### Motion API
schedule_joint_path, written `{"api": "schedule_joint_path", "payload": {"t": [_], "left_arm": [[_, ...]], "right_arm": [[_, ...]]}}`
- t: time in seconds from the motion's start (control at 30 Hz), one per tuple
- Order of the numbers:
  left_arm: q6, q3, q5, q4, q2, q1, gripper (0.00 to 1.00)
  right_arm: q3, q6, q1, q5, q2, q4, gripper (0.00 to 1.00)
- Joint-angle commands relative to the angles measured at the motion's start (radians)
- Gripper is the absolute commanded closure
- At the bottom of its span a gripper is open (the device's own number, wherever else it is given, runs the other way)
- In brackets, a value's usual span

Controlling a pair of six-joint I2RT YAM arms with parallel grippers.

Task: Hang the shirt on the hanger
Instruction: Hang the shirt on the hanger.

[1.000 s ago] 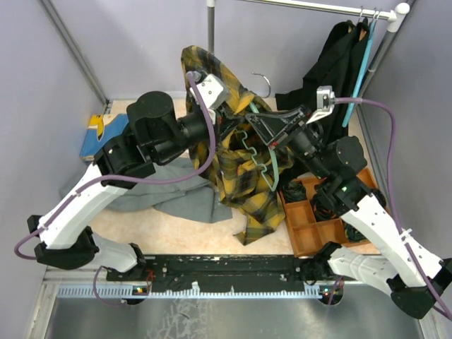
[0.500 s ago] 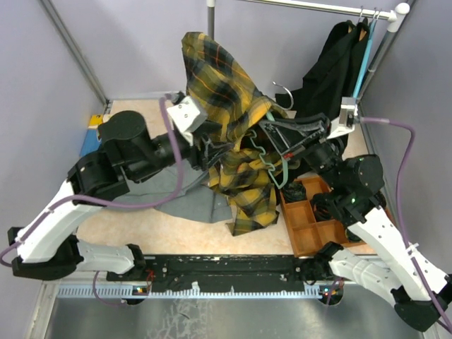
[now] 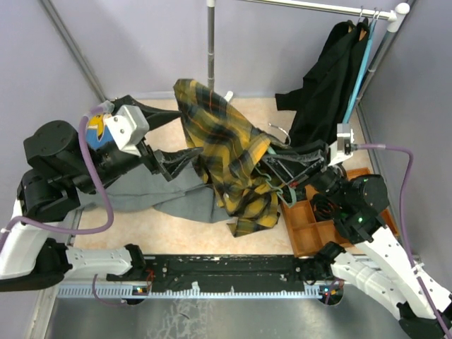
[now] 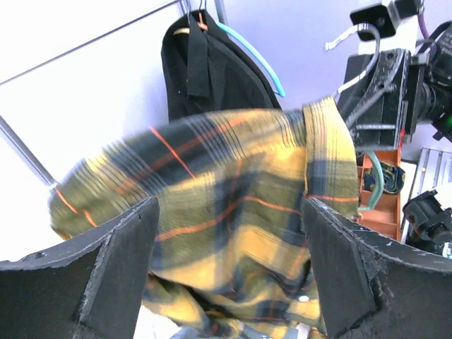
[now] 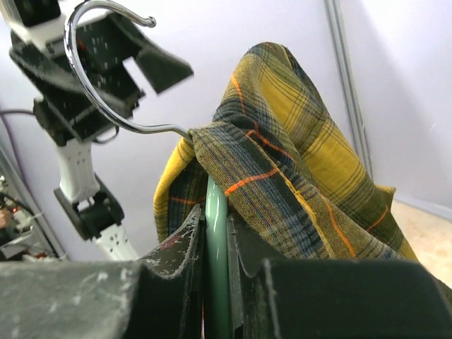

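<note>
The yellow plaid shirt (image 3: 226,152) hangs draped over the pale green hanger (image 3: 272,152), whose metal hook (image 3: 280,131) sticks out on the right. My right gripper (image 3: 286,168) is shut on the hanger; in the right wrist view its jaws (image 5: 216,244) pinch the green bar (image 5: 216,205) under the shirt collar (image 5: 282,162), below the hook (image 5: 99,63). My left gripper (image 3: 185,134) stands open just left of the shirt, apart from it. In the left wrist view its wide-spread fingers (image 4: 120,261) frame the shirt (image 4: 233,198) with nothing between them.
An orange compartment tray (image 3: 311,226) sits under the right arm. A grey garment (image 3: 169,194) lies on the table below the left gripper. A black garment (image 3: 332,78) hangs on a teal hanger from the rail (image 3: 318,7). A vertical pole (image 3: 210,42) stands behind the shirt.
My left gripper has opened, let go of the shirt and drawn back to the left. The right gripper has lowered the hanger, and the shirt now hangs from it alone.
</note>
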Motion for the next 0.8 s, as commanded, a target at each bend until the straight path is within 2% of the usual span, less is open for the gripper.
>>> {"api": "schedule_joint_path", "payload": {"t": [0.0,0.13,0.33,0.53,0.77], "left_arm": [[0.094,0.085,0.050,-0.069,0.031,-0.005,0.11],[0.155,0.121,0.102,-0.103,0.065,-0.006,0.07],[0.209,0.196,0.245,-0.276,0.156,-0.006,0.09],[0.229,0.176,0.320,-0.325,0.175,-0.015,0.11],[0.208,0.153,0.417,-0.383,0.226,-0.039,0.22]], "right_arm": [[-0.029,-0.025,-0.007,-0.056,-0.083,-0.016,1.00],[-0.047,-0.024,-0.007,-0.121,-0.108,-0.094,1.00],[-0.063,-0.028,-0.007,-0.217,-0.160,-0.177,1.00],[-0.075,-0.014,-0.007,-0.320,-0.176,-0.204,1.00],[-0.083,-0.025,-0.007,-0.347,-0.177,-0.234,1.00]]}}
